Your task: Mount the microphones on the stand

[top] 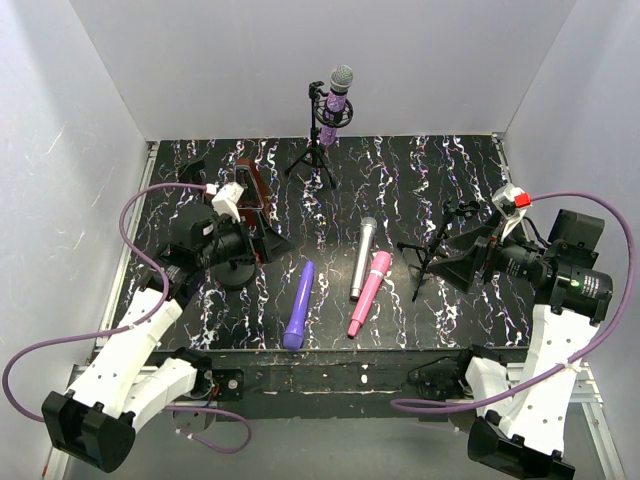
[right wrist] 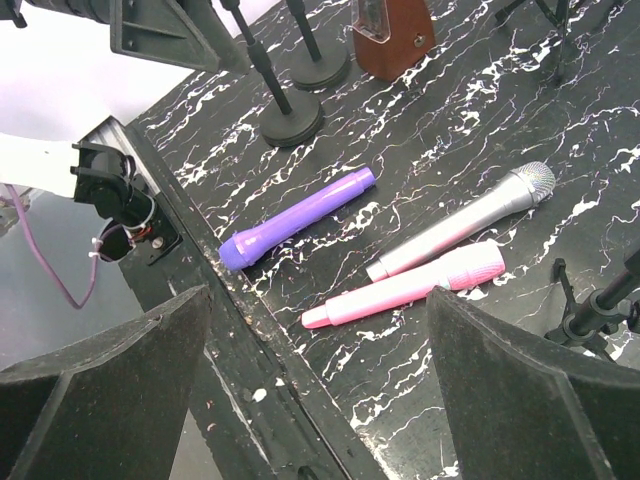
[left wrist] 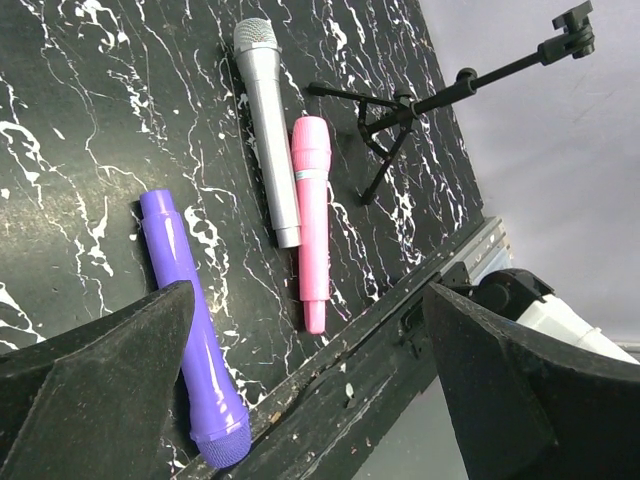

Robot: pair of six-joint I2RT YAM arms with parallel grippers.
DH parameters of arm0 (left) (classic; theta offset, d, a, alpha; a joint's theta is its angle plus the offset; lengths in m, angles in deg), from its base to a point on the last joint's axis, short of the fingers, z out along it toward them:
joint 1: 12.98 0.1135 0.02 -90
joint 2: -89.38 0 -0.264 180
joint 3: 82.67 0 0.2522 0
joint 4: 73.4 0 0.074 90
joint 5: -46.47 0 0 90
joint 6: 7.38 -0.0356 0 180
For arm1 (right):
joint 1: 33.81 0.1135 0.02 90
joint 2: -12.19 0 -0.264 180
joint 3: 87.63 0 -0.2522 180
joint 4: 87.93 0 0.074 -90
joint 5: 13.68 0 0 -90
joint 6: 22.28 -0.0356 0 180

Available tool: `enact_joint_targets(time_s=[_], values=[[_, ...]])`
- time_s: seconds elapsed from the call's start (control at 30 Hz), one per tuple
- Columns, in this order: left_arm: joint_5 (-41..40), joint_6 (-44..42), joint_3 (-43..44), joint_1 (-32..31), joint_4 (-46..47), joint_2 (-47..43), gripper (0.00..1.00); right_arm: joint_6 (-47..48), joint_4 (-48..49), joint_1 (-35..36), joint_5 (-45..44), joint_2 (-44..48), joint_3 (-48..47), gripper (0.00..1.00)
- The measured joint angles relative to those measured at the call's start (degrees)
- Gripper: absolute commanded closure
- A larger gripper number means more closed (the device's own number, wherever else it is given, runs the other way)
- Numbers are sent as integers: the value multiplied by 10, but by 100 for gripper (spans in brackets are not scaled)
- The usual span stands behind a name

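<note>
A glittery purple microphone (top: 337, 100) with a grey mesh head sits upright in a tripod stand (top: 318, 150) at the back centre. The silver-grey microphone (top: 362, 258), pink microphone (top: 368, 292) and violet microphone (top: 299, 305) lie side by side on the marbled table near its front. They also show in the left wrist view: silver (left wrist: 270, 120), pink (left wrist: 312, 200), violet (left wrist: 190, 330). A second black tripod stand (top: 440, 245) stands empty to their right. My left gripper (top: 272, 240) is open and empty, left of the violet one. My right gripper (top: 445, 268) is open and empty, next to the empty stand.
A dark red wedge-shaped box (top: 250, 195) and a round-based stand (top: 235, 272) sit by the left gripper. The table's front edge (top: 330, 360) runs just below the microphones. White walls enclose the back and sides.
</note>
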Motion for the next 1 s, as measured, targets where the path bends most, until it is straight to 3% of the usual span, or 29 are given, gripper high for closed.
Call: enact_joint_targets(time_s=[1.0], values=[[31, 6, -20, 0, 27, -1, 2, 0, 6, 0, 0, -2, 7, 5]])
